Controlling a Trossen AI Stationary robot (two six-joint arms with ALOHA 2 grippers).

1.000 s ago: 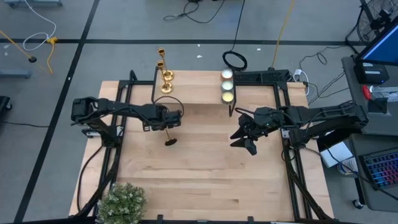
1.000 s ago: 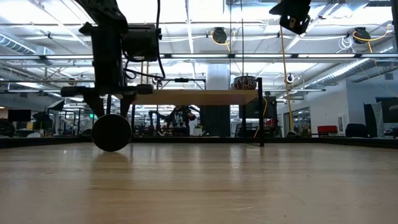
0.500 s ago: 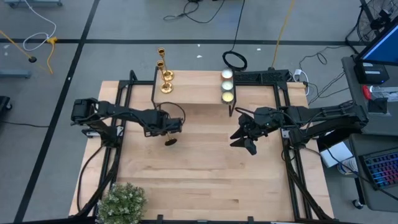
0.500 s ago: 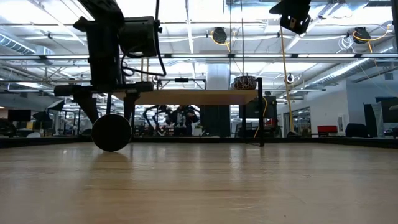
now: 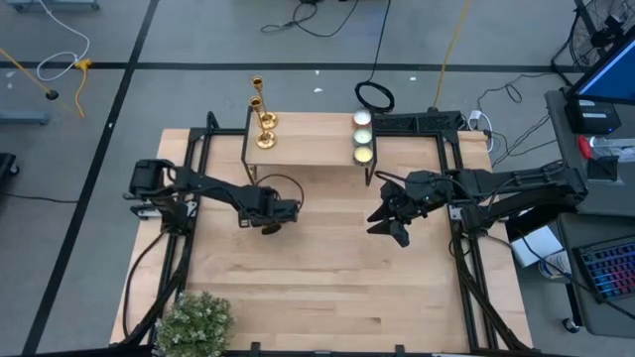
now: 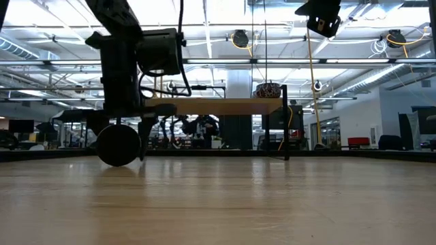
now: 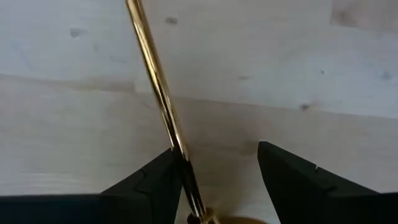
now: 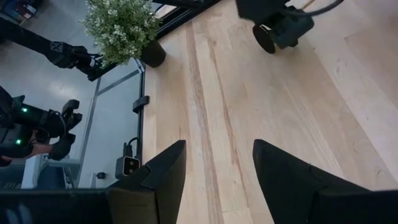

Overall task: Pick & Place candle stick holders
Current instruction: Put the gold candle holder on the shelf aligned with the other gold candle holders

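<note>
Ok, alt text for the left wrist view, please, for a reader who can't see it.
A thin gold candlestick stem runs slantwise across pale wooden table, passing between the left gripper's two dark fingers and lying against one of them. The fingers stand apart, with a gap between the stem and the other finger.

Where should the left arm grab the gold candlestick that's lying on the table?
Take the candlestick by its thin stem, straight down from above, jaws across it. It lies on its side on the table, stem bare on both sides; its round base stands on edge, wider. The left gripper hangs open astride the stem.
</note>
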